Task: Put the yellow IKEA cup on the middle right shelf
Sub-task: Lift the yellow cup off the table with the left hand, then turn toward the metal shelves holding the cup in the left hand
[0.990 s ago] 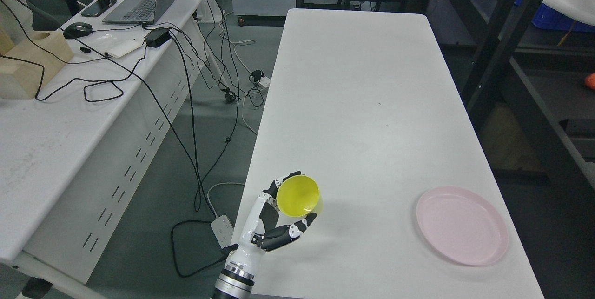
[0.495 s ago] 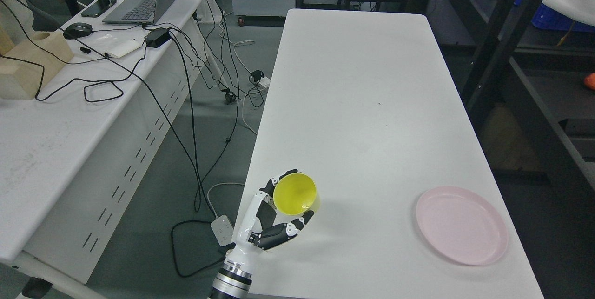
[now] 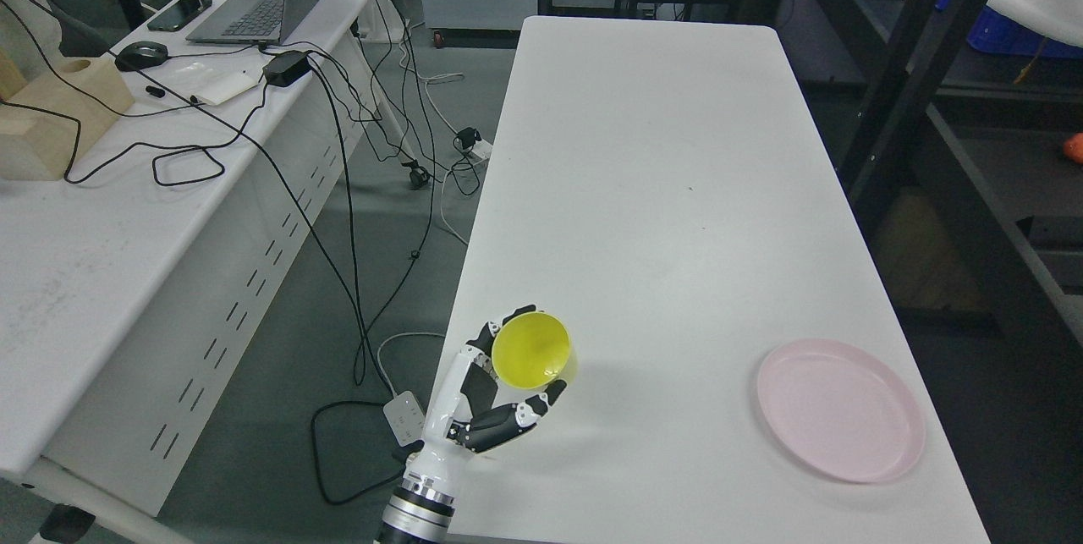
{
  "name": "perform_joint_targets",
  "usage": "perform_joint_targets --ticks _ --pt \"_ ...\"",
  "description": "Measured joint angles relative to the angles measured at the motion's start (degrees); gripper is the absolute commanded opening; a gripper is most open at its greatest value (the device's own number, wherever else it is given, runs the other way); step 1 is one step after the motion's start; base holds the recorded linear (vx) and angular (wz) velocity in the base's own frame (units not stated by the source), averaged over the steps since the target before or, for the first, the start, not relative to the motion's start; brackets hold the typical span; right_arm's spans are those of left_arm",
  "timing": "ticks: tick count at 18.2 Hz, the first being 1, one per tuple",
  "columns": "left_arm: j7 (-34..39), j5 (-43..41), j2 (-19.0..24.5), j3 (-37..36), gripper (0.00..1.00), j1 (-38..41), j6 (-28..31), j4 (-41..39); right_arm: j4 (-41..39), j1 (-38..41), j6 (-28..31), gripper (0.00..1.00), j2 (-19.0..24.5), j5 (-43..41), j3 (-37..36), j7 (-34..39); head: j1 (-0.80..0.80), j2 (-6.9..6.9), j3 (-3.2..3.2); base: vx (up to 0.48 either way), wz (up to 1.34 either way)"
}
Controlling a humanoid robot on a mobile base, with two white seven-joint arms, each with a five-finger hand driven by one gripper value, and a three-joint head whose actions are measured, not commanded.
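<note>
gripping the yellow cup (image 3: 531, 350), the left hand (image 3: 495, 392) hovers at the table's (image 3: 660, 189) seven o'clock; shelving remains undone.

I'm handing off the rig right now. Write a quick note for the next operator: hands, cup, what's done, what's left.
Left hand: shut on the yellow cup, at the near left edge of the white table; cup tilted, mouth toward the camera.
Right hand: not in view.
Pink plate: near right on the table, untouched.
Done: cup grasped.
Left: carry the cup to the dark shelf rack on the right and set it on the middle right shelf.
</note>
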Motion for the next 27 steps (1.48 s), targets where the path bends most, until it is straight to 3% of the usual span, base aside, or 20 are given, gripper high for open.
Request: perform_joint_targets --ticks 27 --pt "0.0 0.0 0.0 0.6 0.00 0.1 0.0 -0.2 0.0 0.0 0.0 1.00 0.0 0.0 0.0 0.0 0.00 0.00 0.00 -0.026 0.00"
